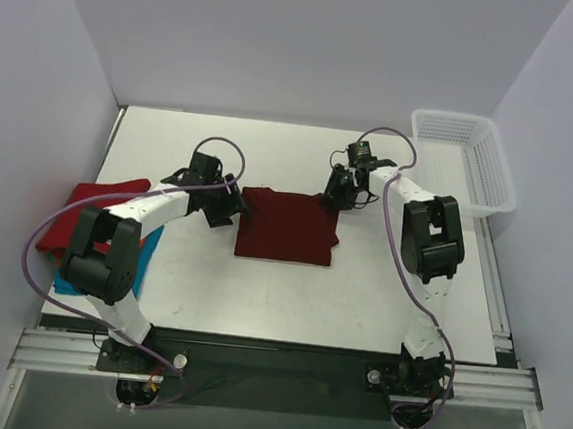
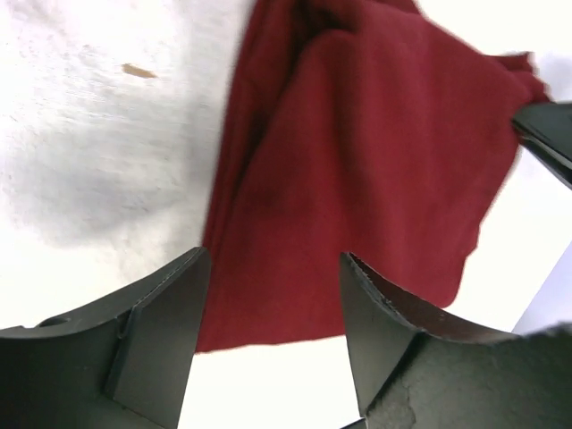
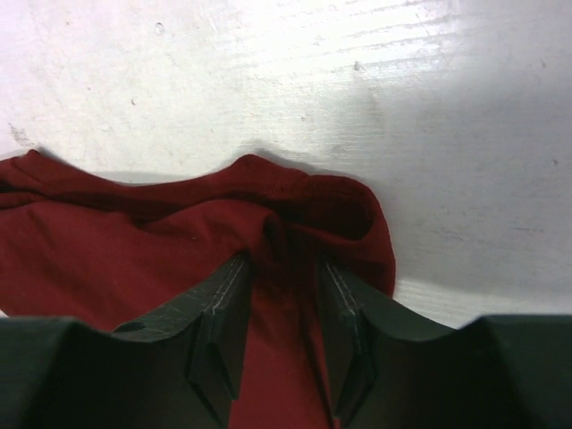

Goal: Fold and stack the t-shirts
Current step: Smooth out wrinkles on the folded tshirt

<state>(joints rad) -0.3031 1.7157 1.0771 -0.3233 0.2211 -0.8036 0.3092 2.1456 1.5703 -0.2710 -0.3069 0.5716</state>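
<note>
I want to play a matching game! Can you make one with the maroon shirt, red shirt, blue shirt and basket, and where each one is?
Things:
1. maroon shirt
2. red shirt
3. blue shirt
4. basket

Places:
A. far right corner
B. peeking out from under another shirt
C. in the middle, partly folded
D. left side, on top of another shirt

Pairs: 1-C, 2-D, 3-B, 4-A

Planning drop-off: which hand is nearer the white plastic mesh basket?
Right. The right hand is left of the basket; the left hand is farther left, beyond the dark maroon cloth shirt.
</note>
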